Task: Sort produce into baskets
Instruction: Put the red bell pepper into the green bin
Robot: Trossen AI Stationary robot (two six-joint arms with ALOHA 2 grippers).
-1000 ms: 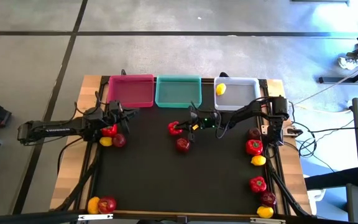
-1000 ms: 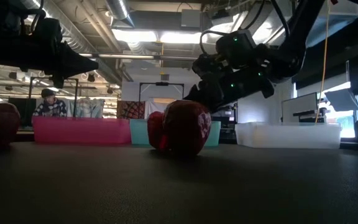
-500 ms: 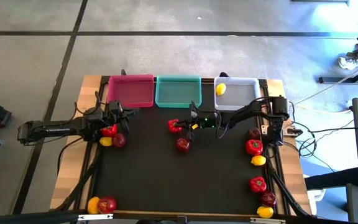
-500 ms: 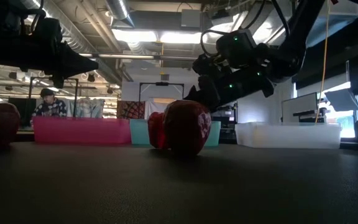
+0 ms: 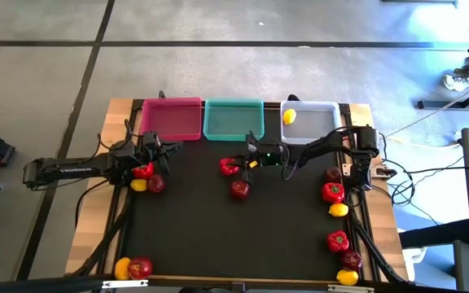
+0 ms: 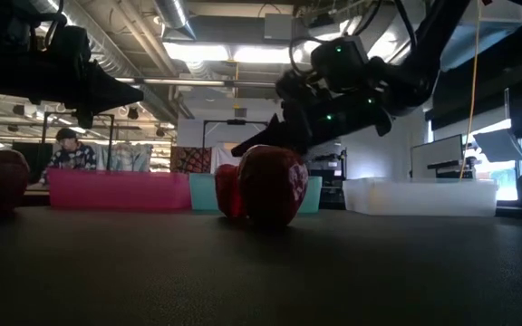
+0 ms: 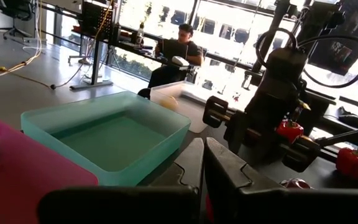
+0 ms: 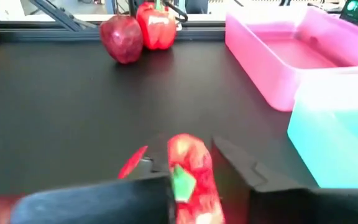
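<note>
A bright red bell pepper [image 5: 230, 167] rests on the black table near its middle, with a dark red apple [image 5: 239, 190] just nearer. My right gripper [image 5: 243, 163] reaches in from the right. It is open, and its fingers stand on either side of the pepper [image 8: 188, 168], whose green stem end faces the wrist. I cannot tell whether they touch it. My left gripper [image 5: 159, 150] is shut and empty at the table's left, above a pepper [image 5: 142, 171], a lemon [image 5: 138, 185] and an apple [image 5: 156, 184]. The pink [image 5: 172, 130], teal [image 5: 234, 132] and white [image 5: 316, 130] baskets line the far edge.
One lemon [image 5: 288, 116] lies in the white basket. Several apples, peppers and lemons lie along the right edge [image 5: 333, 192]. A lemon [image 5: 122, 268] and an apple [image 5: 140, 267] lie at the near left corner. A person sits in the room beyond [image 6: 69, 149].
My right gripper has gone a little toward the table's left edge, so its fingers reach farther around the pepper, which stays on the table.
</note>
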